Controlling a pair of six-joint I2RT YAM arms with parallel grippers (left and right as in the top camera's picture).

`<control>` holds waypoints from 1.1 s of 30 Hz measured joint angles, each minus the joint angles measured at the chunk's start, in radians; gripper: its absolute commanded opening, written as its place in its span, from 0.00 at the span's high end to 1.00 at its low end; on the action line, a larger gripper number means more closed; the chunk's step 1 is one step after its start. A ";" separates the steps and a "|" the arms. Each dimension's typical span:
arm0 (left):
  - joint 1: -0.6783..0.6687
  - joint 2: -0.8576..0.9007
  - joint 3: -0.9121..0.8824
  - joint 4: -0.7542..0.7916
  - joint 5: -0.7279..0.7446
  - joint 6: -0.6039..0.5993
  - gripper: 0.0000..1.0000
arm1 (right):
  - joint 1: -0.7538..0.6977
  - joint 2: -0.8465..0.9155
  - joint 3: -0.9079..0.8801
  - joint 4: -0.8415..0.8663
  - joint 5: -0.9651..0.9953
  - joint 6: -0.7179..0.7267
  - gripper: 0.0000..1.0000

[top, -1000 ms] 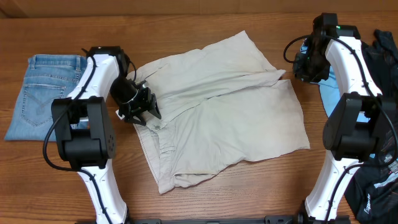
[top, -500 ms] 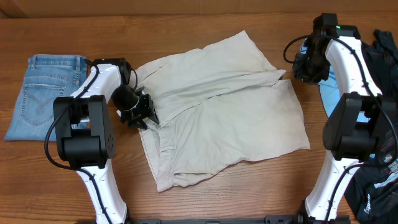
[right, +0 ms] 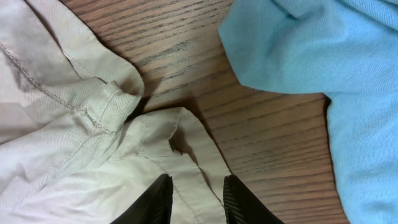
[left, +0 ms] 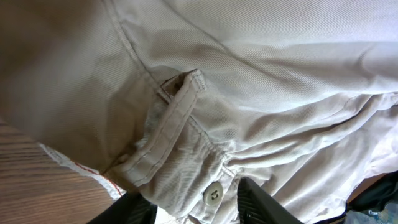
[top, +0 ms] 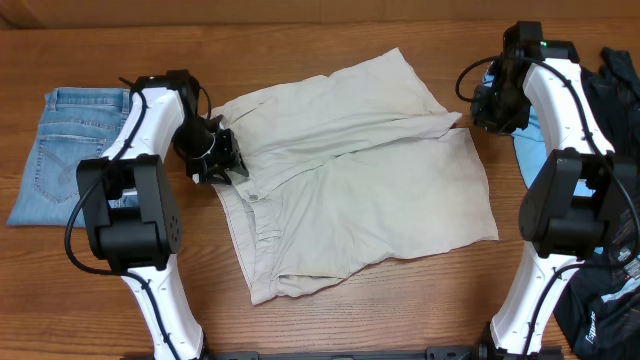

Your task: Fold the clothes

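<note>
1. Fingertips (left: 130,211) of the left gripper (left: 194,208) poke in at the bottom edge of its wrist view, with only their dark ends visible. They stand part open over a bunched fold of the waistband of the shorts (top: 360,190), and a pale button (left: 212,193) sits in the gap between them.
2. Just beyond the fingertips, a belt loop (left: 180,102) stands curled up off the waistband. A raw edge with red stitching (left: 93,173) lies against the bare table (left: 37,180) at lower left.
3. From overhead, this gripper sits at the left edge of the shorts. Its fingertips show at the waistband.
4. The right gripper (right: 198,199) is likewise cut off by the bottom of its wrist view. Its two fingers stand somewhat apart with a hemmed corner of the shorts lying between them. Whether they clamp the cloth cannot be told, since the contact falls out of frame.
5. Past that corner comes bare wood, then a light blue shirt (right: 323,81) to the right, apart from the shorts.
6. Overhead, the shorts lie spread and rumpled across the middle of the table, waistband toward the left arm and legs reaching right. The right gripper is at their upper right corner.
7. Blue jeans (top: 70,140) lie at far left, partly hidden by the left arm. Dark garments (top: 610,90) at the right edge are cut off by the frame and hard to make out.
</note>
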 measured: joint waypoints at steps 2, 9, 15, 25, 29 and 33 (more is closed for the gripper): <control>-0.002 0.000 0.000 0.001 0.000 0.000 0.53 | 0.000 0.000 0.000 0.000 0.000 0.000 0.69; -0.042 0.000 -0.063 0.069 -0.004 -0.020 0.96 | 0.000 0.000 0.000 -0.002 0.000 0.000 0.69; -0.014 0.005 -0.008 0.072 0.000 0.016 0.96 | 0.000 0.000 0.000 -0.019 0.000 0.000 0.69; 0.163 0.015 0.420 0.060 0.003 0.073 0.96 | 0.000 0.000 0.000 -0.027 -0.003 0.000 0.69; 0.134 0.016 0.419 0.032 -0.045 0.081 0.96 | 0.000 0.000 0.000 -0.037 -0.004 0.000 0.69; 0.116 0.016 0.419 -0.012 -0.153 0.087 0.96 | 0.000 0.000 0.000 -0.040 -0.013 0.000 0.69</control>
